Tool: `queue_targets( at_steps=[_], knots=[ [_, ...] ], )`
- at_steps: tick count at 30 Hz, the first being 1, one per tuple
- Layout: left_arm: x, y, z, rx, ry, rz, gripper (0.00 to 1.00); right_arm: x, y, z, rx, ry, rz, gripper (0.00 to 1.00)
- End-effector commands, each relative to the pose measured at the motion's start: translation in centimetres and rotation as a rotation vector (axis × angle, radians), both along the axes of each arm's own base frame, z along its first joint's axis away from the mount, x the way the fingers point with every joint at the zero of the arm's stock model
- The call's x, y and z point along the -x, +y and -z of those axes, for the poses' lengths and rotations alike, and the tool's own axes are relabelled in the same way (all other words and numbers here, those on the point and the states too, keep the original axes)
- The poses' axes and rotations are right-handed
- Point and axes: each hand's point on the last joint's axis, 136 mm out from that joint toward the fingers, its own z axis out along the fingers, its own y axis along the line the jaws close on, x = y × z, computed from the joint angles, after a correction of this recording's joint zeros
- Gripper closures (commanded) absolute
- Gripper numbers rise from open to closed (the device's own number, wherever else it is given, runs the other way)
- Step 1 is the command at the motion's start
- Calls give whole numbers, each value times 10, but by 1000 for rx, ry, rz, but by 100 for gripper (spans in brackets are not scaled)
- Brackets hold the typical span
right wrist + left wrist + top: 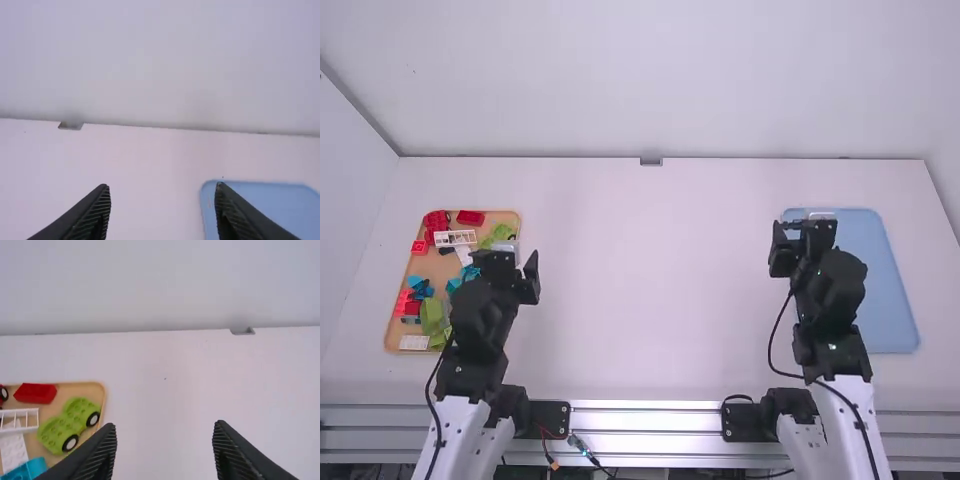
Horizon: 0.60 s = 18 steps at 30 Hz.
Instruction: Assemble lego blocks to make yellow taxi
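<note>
While fingers gape, blocks, tan tray beneath

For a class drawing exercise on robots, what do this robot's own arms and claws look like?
The left arm and right arm share white lower links, black upper sections and a thin black cable along each. The left claw and right claw are black, each with two tapering fingers whose edges look finely ridged.

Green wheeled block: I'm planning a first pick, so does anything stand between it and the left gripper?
Only the tan tray's rim seems to run between the green wheeled block and the open left gripper. No other block visibly stands there; the rim looks low, probably easy to clear.
</note>
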Motion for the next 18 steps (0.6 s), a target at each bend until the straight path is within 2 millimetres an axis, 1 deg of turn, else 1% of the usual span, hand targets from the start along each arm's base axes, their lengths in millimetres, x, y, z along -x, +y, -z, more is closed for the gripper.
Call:
queue_targets(
  at_steps=[1,2,8,9,14,18],
  knots=[
    [6,3,12,3,-6,-17,55,9,-2,14,-49,4,27,54],
    [7,3,13,3,-6,-17,56,10,-2,15,-49,4,27,55],
    [18,3,48,3,-6,-17,70,30,-2,49,-49,4,27,70],
    [19,3,49,3,-6,-17,70,31,-2,51,-49,4,27,70],
    [23,3,73,3,-7,-17,80,41,-2,76,-49,4,27,81],
    [24,3,59,3,-65,-17,85,47,-2,93,-49,4,27,87]
  ],
)
